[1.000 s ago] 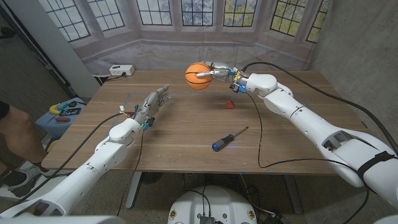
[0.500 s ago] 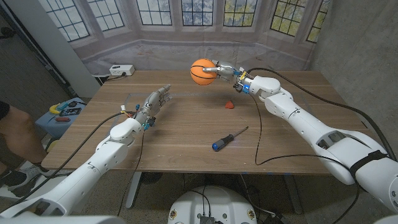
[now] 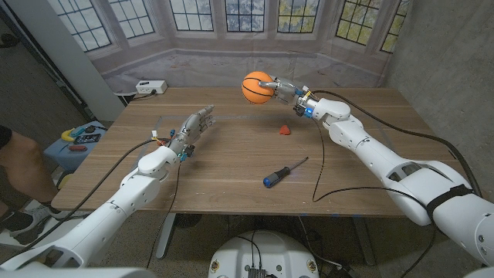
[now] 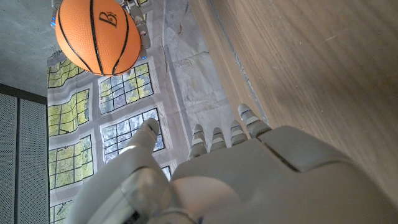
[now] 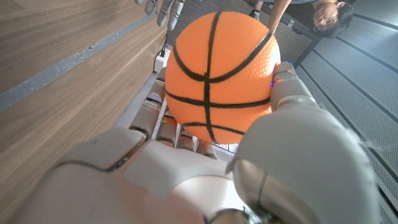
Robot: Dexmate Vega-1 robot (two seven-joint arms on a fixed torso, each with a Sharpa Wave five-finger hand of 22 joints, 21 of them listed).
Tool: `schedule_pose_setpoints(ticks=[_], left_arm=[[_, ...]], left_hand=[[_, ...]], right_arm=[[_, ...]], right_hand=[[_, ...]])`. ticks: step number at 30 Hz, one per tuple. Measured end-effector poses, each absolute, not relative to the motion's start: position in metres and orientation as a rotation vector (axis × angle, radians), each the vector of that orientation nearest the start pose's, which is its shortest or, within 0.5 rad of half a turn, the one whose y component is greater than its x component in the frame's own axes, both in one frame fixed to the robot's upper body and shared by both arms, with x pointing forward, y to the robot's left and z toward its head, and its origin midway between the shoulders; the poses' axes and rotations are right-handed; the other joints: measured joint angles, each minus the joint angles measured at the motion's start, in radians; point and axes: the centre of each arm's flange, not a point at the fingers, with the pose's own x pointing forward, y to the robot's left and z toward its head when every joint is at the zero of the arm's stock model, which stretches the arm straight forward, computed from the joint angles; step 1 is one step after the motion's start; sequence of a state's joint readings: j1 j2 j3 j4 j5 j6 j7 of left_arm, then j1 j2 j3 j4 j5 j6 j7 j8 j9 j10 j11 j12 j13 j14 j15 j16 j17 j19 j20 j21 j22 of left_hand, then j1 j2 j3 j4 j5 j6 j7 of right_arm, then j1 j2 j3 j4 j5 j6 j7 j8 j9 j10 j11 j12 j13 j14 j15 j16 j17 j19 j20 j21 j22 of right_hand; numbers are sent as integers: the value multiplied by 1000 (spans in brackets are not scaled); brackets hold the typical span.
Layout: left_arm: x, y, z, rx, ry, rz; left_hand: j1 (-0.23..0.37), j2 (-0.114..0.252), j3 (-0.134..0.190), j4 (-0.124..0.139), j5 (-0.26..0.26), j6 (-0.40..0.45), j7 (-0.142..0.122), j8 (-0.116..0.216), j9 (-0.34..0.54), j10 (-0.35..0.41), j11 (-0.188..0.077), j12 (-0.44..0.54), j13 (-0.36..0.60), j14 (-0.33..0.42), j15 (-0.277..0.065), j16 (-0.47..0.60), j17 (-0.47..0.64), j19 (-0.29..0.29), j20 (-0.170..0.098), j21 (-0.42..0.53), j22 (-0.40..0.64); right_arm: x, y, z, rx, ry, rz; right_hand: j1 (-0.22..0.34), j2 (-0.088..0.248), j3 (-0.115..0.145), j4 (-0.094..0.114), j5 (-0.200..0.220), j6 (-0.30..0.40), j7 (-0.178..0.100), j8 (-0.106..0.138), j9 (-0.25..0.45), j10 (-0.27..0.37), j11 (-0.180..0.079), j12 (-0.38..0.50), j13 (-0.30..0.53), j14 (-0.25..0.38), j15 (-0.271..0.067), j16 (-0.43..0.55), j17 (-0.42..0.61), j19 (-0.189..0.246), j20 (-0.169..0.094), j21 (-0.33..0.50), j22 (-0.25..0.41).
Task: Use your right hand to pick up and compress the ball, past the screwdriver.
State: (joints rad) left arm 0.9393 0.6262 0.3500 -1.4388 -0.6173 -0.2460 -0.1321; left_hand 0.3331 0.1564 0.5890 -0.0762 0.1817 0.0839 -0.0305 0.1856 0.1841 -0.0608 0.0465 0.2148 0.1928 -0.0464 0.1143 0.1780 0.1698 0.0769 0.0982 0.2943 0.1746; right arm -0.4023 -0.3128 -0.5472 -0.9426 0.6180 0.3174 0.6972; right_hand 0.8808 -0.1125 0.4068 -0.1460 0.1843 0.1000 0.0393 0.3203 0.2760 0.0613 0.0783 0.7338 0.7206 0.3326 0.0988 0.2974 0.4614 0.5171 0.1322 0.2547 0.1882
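As before in the right hand [image 3: 284,90] — ball [image 3: 257,87], now higher, farther right.

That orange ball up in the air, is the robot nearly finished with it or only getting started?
The pick-up looks done: the right hand grips the ball above the far side of the table, beyond the screwdriver. In the right wrist view the ball looks round, but the hand has already closed on it. The left hand holds nothing, fingers apart.

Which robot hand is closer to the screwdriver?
Neither is close; the left hand looks slightly nearer the screwdriver, off to its side. The right hand is past it, holding the basketball up.
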Motion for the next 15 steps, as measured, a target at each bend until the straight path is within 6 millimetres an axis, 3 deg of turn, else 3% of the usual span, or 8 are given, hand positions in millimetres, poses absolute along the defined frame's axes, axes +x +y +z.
schedule_pose_setpoints(ticks=[15], left_arm=[[625, 289, -44, 111, -553, -341]], left_hand=[[0, 0, 0, 0, 0, 0, 0, 0, 0, 0, 0, 0, 0, 0, 0, 0, 0, 0, 0, -4, 0]], right_arm=[[681, -157, 76, -90, -662, 917]], right_hand=[[-7, -3, 8, -2, 0, -6, 6, -7, -2, -11, 11, 0, 0, -5, 5, -7, 0, 0, 7, -8, 0]])
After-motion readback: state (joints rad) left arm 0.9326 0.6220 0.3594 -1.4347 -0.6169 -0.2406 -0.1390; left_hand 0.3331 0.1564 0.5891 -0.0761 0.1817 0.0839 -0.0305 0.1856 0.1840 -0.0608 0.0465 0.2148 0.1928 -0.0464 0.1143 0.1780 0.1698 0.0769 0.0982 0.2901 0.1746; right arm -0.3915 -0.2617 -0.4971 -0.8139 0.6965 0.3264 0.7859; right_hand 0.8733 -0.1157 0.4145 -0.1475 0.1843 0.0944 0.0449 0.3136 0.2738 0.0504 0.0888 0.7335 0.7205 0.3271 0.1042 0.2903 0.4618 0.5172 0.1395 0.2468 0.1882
